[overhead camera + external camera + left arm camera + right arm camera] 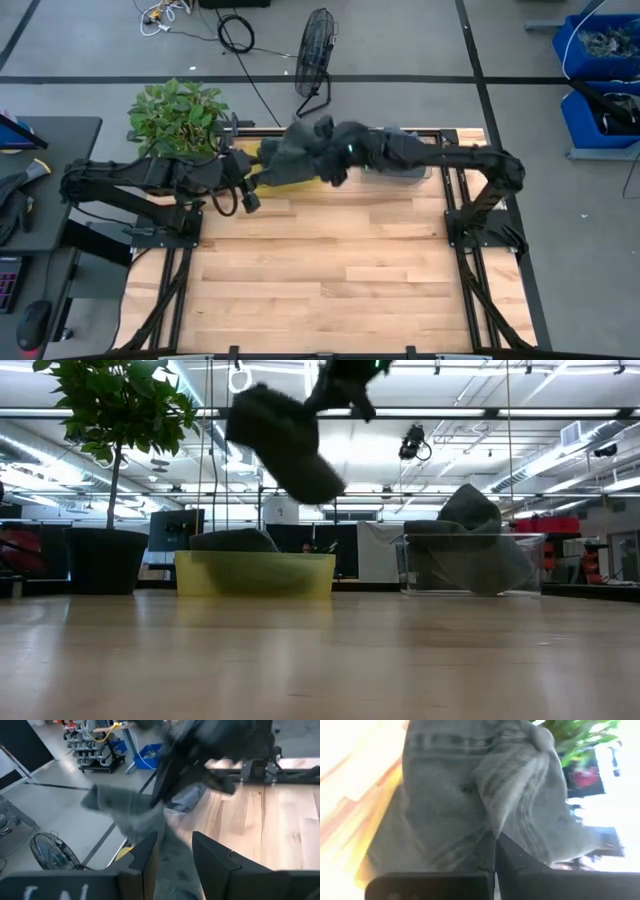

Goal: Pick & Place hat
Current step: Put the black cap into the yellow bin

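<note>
A grey cap [293,148] hangs in the air from my right gripper [328,152], which is shut on it above the yellow bin [255,575]. In the low view the cap [285,442] dangles well above the bin's rim. Another dark hat [233,540] lies inside that bin. A clear bin [475,565] to the right holds more grey hats [470,510]. My left gripper [175,855] is open and waits beside the yellow bin [262,152] on its left near side, facing the hanging cap [127,810]. My right gripper [495,845] pinches a bunched fold of the cap's grey cloth [492,820] between its two shut fingers. The cap is lifted clear and hangs slack below and to the left of the fingers [340,390], over the yellow bin.
A potted plant [178,115] stands at the table's far left corner, close to the yellow bin. The bare wooden table top [330,270] stretches toward the near edge. A floor fan [315,50] stands beyond the far edge.
</note>
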Controlling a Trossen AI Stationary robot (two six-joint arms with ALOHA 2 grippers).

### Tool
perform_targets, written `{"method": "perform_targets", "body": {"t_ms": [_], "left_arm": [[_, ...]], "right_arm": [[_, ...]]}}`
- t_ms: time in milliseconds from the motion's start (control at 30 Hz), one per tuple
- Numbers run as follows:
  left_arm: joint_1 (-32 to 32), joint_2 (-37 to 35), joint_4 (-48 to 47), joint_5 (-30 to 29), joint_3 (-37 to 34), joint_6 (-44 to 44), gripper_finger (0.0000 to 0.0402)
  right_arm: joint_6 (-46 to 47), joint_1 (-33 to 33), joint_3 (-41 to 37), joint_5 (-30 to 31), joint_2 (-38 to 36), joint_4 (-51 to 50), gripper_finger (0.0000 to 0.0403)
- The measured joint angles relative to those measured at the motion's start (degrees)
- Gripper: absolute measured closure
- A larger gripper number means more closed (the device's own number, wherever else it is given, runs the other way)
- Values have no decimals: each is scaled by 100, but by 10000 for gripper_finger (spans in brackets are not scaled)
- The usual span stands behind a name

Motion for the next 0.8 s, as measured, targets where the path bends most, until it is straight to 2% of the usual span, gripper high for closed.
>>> {"method": "perform_targets", "body": {"t_ms": [67, 167, 267, 433, 667, 800], "left_arm": [[0, -67, -16, 1, 0, 111, 278], [0, -134, 0, -6, 4, 172, 278], [0, -191, -63, -2, -2, 189, 278], [0, -227, -116, -35, 0, 188, 278], [0, -224, -156, -38, 0, 188, 278], [1, -224, -182, -40, 0, 179, 278]], "right_arm": [[-4, -360, 0, -616, 201, 94, 402], [-139, -745, -8, -1024, 582, 354, 402], [-159, -958, -9, -1092, 996, 875, 403], [-269, -1152, -9, -1185, 1624, 1031, 403], [26, -1195, -7, -1208, 2331, 1592, 403], [-107, -1127, -7, -1561, 2534, 1954, 403]]}}
